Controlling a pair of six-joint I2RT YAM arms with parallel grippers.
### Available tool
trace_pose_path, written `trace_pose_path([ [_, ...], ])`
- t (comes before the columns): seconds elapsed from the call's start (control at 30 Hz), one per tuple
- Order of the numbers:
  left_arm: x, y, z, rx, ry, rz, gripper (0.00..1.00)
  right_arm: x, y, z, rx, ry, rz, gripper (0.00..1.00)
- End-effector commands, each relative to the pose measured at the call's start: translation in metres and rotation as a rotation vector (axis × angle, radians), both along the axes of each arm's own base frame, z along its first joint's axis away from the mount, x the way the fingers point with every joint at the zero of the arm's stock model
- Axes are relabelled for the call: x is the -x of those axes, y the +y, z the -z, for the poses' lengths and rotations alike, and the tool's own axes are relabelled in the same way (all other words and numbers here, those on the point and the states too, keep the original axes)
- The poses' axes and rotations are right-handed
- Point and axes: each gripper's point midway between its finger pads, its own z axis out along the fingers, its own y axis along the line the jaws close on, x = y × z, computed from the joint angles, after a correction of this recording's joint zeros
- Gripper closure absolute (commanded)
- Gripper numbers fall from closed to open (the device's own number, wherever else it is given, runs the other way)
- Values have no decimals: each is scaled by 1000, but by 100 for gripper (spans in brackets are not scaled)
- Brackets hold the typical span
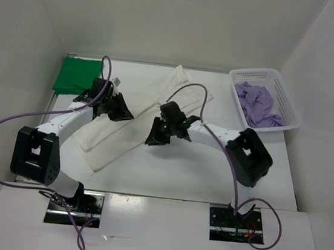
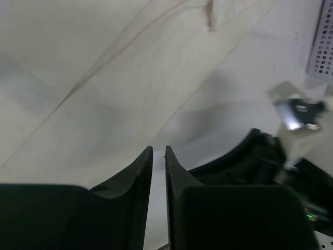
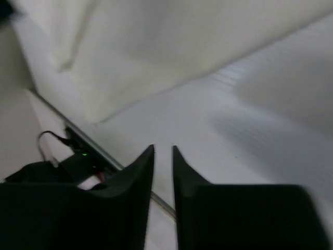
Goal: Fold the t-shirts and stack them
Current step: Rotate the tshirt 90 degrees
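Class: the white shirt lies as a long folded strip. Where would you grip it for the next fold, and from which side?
Probably its near short end, pinched at the corners from above on the near-left side. The white shirt lies flat as a long diagonal strip, so that free end can lift and fold toward the far one.

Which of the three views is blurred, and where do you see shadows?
Top external view: sharp, evenly lit, with soft shadows on the white table. Left wrist view: the cream cloth t-shirt is fairly clear, a soft grey shadow across it; the right side is smeared. Right wrist view: blurred throughout, the t-shirt only a pale shape.
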Motion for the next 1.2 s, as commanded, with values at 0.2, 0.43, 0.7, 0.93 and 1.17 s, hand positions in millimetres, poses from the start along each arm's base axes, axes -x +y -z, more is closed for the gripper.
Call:
trace_pose_path([
  [0.2,3,15,1,-67,-30,7,74,-20,29,59,-15,74,93,45],
  [0.43,9,13,7,-53,-21,20,72,-31,38,95,30,140,167,69],
  [0.7,-2,16,-2,-82,-50,29,68,-28,-25,72,130,95,197,100],
  [0.93,-16,6,2,-123,-69,54,60,12,-155,69,222,191,156,89],
  [1.17,-28,-17,43,-125,-2,120,45,-40,-201,24,201,61,372,52],
])
